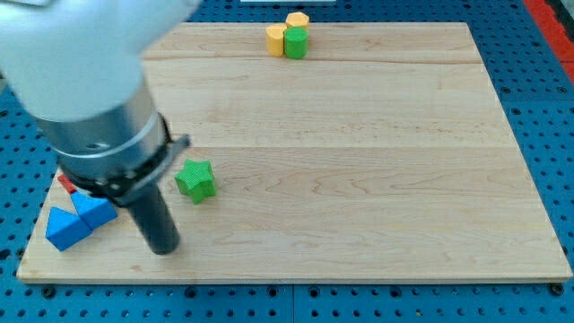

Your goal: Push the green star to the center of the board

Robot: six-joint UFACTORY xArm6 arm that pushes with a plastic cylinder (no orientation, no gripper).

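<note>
The green star (195,179) lies on the wooden board (359,161), left of the middle and a little below mid-height. My tip (164,248) rests on the board below and slightly to the left of the star, apart from it. The arm's large grey body fills the view's top left and hides part of the board there.
Two blue triangular blocks (77,219) lie at the board's bottom left, with a red block (66,184) partly hidden behind the arm. At the top edge sit two yellow blocks (285,30) and a green block (296,42), touching. Blue pegboard surrounds the board.
</note>
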